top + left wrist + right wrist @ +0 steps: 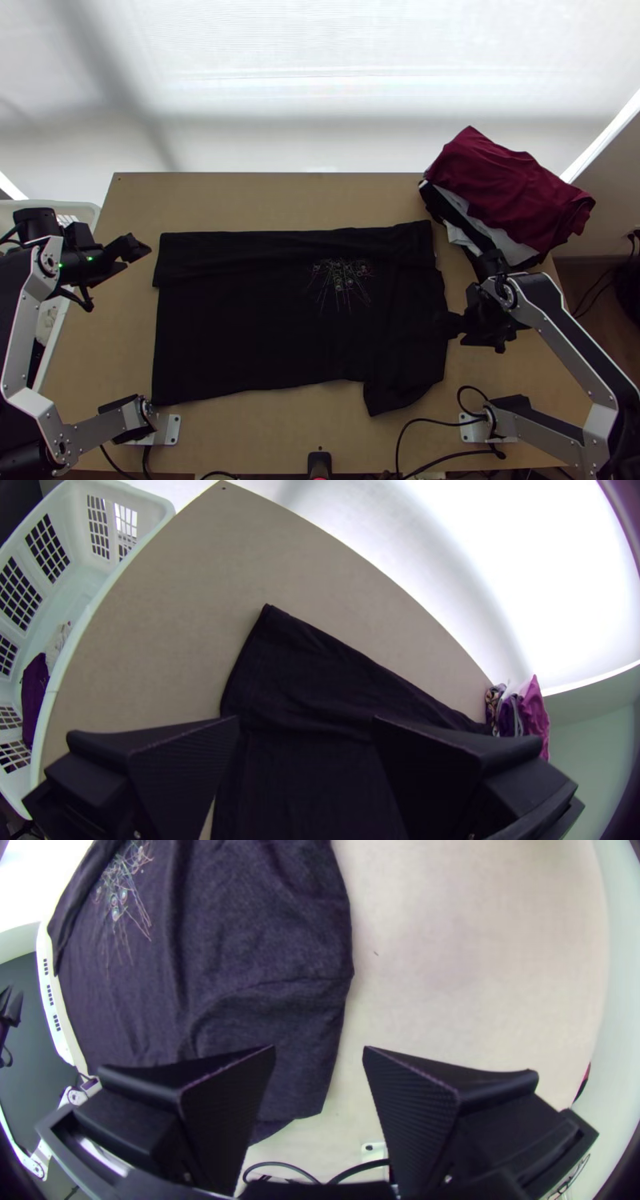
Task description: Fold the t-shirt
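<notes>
pale, softly lit backdrop (320,88) noted beyond the far edge of the light wooden table (264,200). on it we find the black t-shirt (256,328) laid out broadly across the middle, its far side turned over in a long strip, one sleeve (404,384) jutting towards the near edge at the right. we record a fine printed design (340,280) near the strip.

we observe the left gripper (138,258) just beside the shirt's left end, fingers spread well apart. in the left wrist view, the turned-over corner lies ahead of them and dark cloth runs through the gap.

we find the right gripper (452,332) at the shirt's right end, fingers likewise spread; in the right wrist view, the gap takes in the garment's border and bare tabletop, one finger overlapping the cloth. whether that finger touches it, we cannot tell.

we also log a stack of folded clothes (512,188), dark red on top, at the far right, and a white basket (87,597) along the left edge, holding purple cloth (35,697).
</notes>
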